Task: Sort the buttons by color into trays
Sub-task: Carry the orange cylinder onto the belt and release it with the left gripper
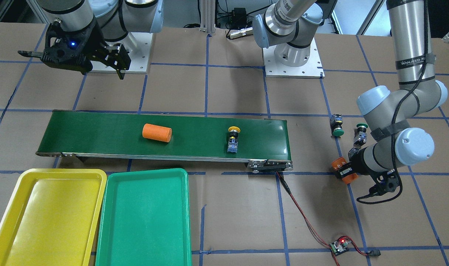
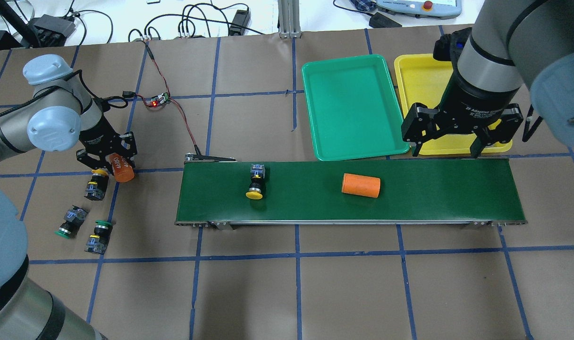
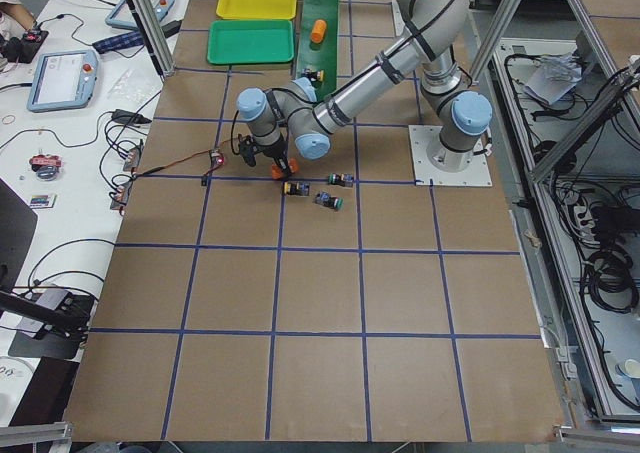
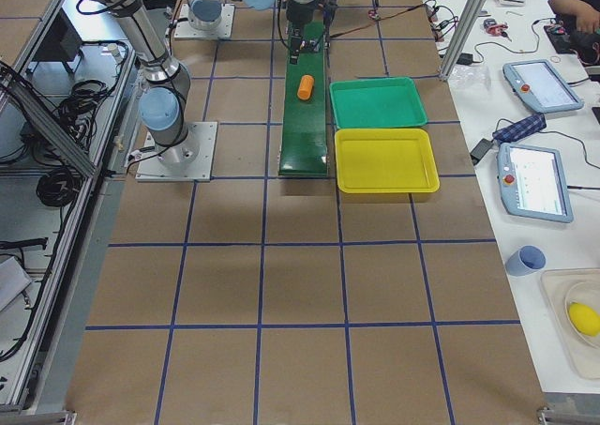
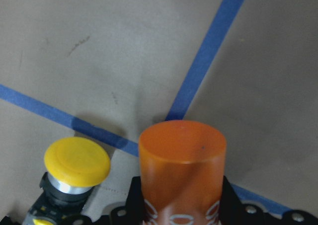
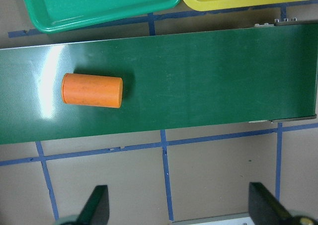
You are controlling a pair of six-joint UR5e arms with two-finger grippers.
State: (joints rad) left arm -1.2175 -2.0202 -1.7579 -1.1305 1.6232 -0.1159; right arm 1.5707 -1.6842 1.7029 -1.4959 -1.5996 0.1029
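Note:
My left gripper [image 2: 110, 163] is shut on an orange cylinder marked 4680 [image 2: 122, 169], low over the table left of the conveyor; the left wrist view shows the cylinder [image 5: 181, 170] between the jaws. A yellow button [image 2: 97, 184] lies right beside it [image 5: 77, 163]. Two green buttons [image 2: 70, 222] [image 2: 99, 233] lie nearer the robot. Another yellow button [image 2: 255, 182] lies on the conveyor. My right gripper [image 2: 445, 151] is open and empty, above the conveyor's edge on the robot's side. The green tray [image 2: 353, 108] and the yellow tray [image 2: 424, 75] hold nothing.
The long dark green conveyor belt [image 2: 433, 189] crosses the middle of the table. A second orange cylinder [image 2: 361, 184] lies on it. A small controller board with a red light [image 2: 158, 100] and its wires lie behind the conveyor's left end.

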